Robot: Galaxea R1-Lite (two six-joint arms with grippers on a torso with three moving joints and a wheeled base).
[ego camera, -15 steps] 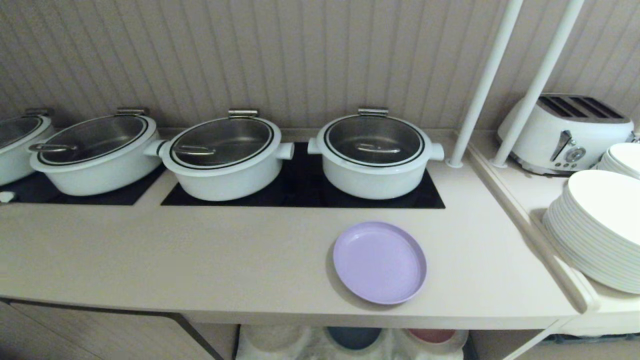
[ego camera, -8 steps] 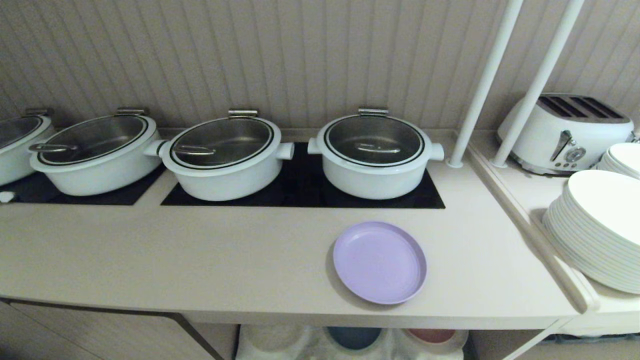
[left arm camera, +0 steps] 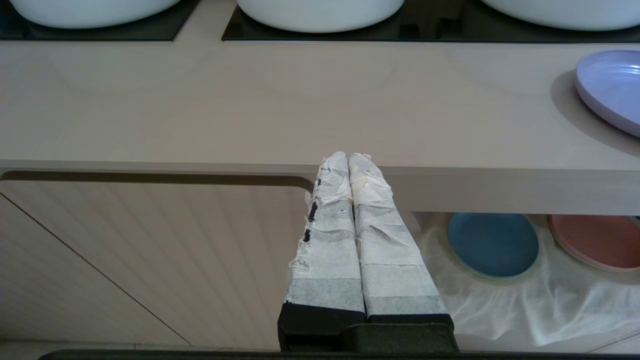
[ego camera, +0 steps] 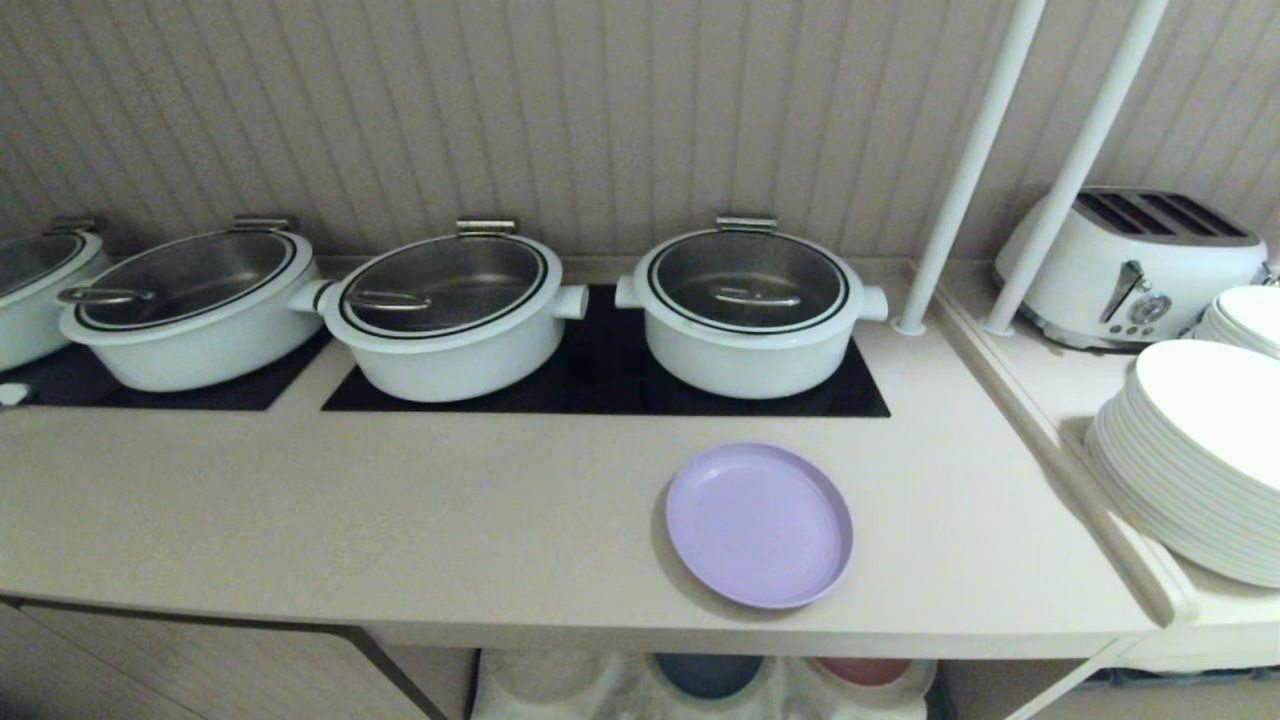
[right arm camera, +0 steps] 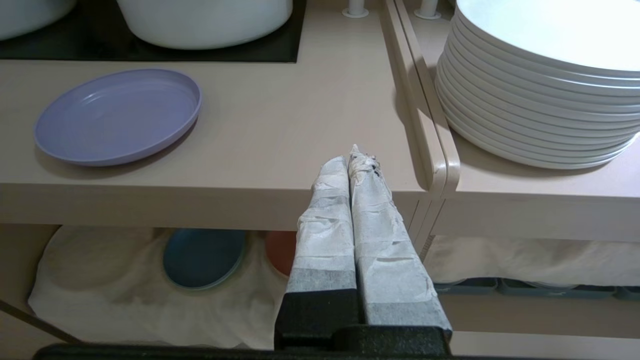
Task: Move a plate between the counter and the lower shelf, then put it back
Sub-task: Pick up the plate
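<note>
Three white pots with glass lids stand in a row before a ribbed beige wall: one at the left [ego camera: 190, 305], one in the middle [ego camera: 450, 310], one at the right [ego camera: 750, 305]. Part of a fourth pot [ego camera: 40, 290] shows at the far left. To the right stand two white poles [ego camera: 975, 160], a white toaster [ego camera: 1135, 265] and stacked white plates [ego camera: 1200, 450]. Below lie a blue plate [left arm camera: 492, 245] and a pink plate [left arm camera: 597, 241].
</note>
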